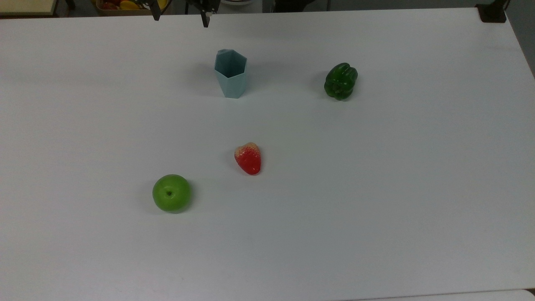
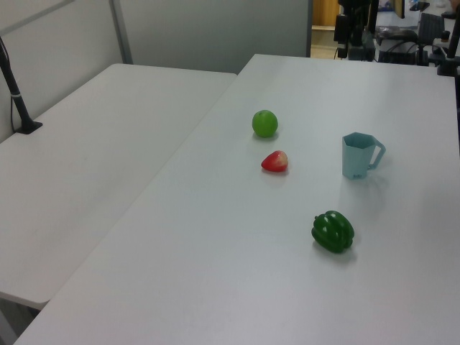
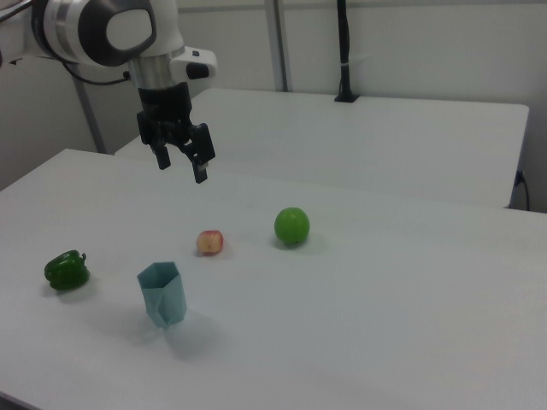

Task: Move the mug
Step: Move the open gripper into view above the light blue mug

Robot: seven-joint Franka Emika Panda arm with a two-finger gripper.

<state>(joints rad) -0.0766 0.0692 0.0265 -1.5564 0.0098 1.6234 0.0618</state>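
Top view: you've got the mug [image 1: 230, 73] upright at upper centre of the white table [image 1: 376, 188], gripper [image 1: 179, 16] fingertips cut off at the top edge, likely staged for approach.

Left view: mug [image 2: 360, 154] sits right of centre and its handle shows, pointing to the left view's right, clear of the green pepper [image 2: 333, 231].

Right view: gripper [image 3: 181, 161] hangs well above the mug [image 3: 163, 293], fingers spread, holding nothing. Strawberry [image 3: 209, 242] and green apple [image 3: 291, 226] stand apart.

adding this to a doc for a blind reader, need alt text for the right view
A white robot arm holds its open gripper in the air above a white table, touching nothing. Below it stands an upright pale blue faceted mug, with a green bell pepper to the right view's left and a strawberry and green apple farther back.
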